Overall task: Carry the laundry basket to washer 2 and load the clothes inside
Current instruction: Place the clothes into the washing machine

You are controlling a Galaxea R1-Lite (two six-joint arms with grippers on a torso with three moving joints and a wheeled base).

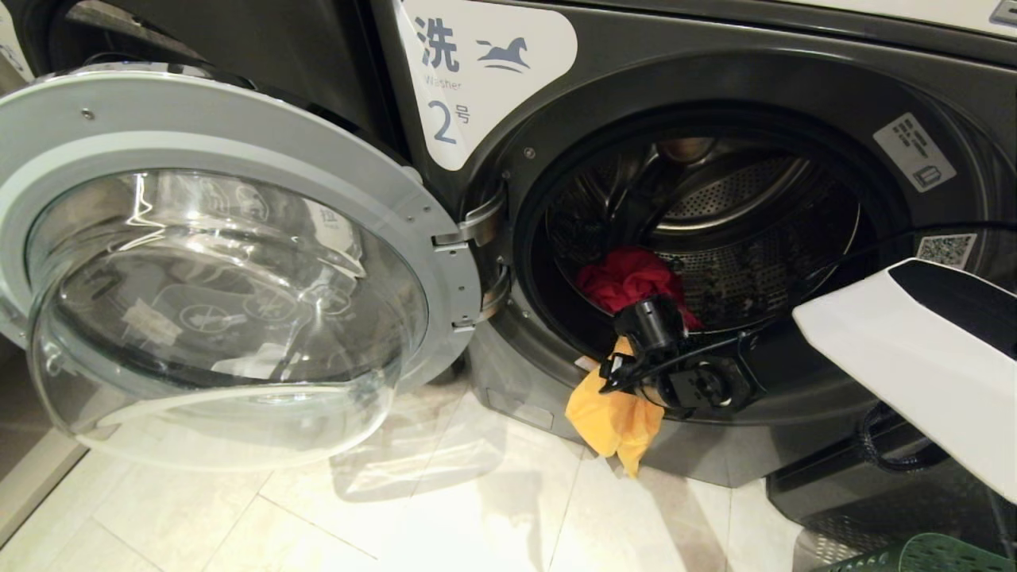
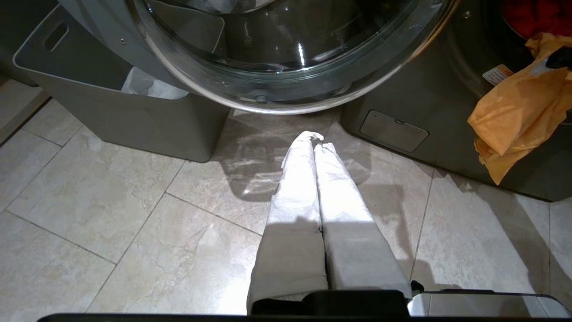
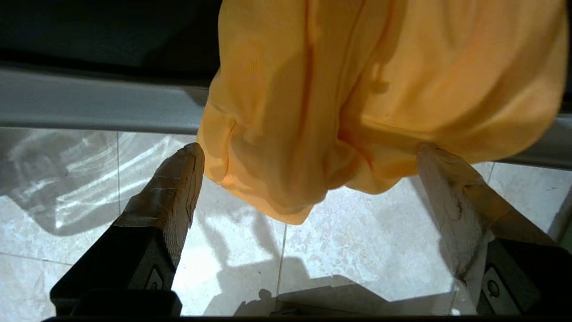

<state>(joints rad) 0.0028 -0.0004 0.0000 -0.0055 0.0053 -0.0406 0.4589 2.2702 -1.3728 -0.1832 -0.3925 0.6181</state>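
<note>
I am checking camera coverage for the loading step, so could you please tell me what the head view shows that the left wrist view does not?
Only the head view shows washer 2 by its label, the right tool at the door opening, and a corner of the laundry basket.

Only the left wrist view shows the shut left tool above the floor tiles and a grey bin with a white bag.

Both show the yellow-orange cloth hanging over the washer's front and the open glass door.
</note>
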